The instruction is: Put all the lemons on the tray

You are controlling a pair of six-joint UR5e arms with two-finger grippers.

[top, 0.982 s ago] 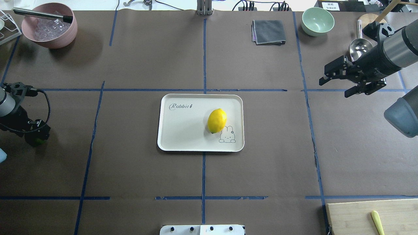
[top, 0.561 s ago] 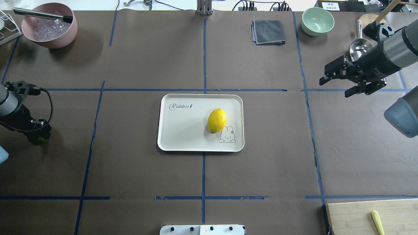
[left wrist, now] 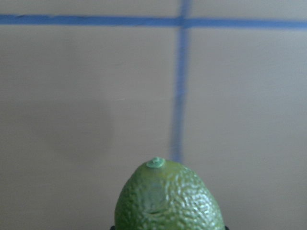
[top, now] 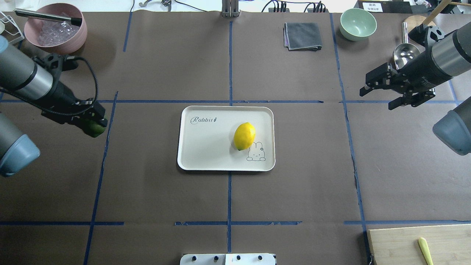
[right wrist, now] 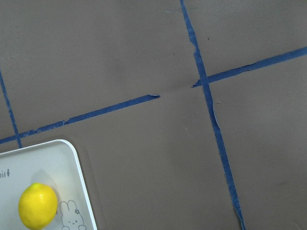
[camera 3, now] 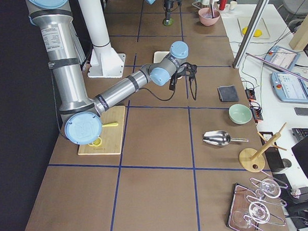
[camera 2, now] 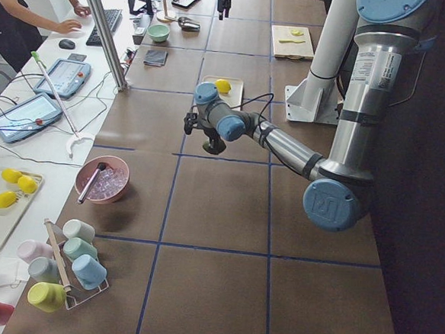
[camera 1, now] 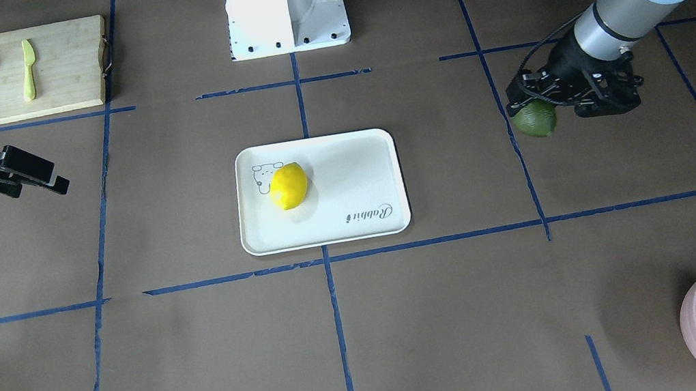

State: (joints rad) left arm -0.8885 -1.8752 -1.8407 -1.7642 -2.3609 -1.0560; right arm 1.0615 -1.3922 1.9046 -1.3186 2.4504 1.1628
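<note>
The yellow lemon (top: 244, 136) lies on the right half of the cream-white Rabbit tray (top: 206, 147) at the table's middle, next to the rabbit drawing; it also shows in the front view (camera 1: 288, 186) and the right wrist view (right wrist: 37, 206). My left gripper (top: 95, 126) is shut on the dark green lemon (top: 94, 128), held above the table left of the tray. The green lemon fills the bottom of the left wrist view (left wrist: 168, 199) and shows in the front view (camera 1: 535, 119). My right gripper (top: 377, 97) is open and empty, right of the tray.
A pink bowl (top: 55, 29) stands at the back left. A grey cloth (top: 302, 35), a green bowl (top: 357, 23) and a metal scoop (top: 404, 51) are at the back right. A wooden cutting board (top: 404, 243) with a yellow knife (top: 425, 250) is at the front right.
My left gripper has carried the green lemon from the table's far left edge to the right, toward the tray. The right arm has not moved.
</note>
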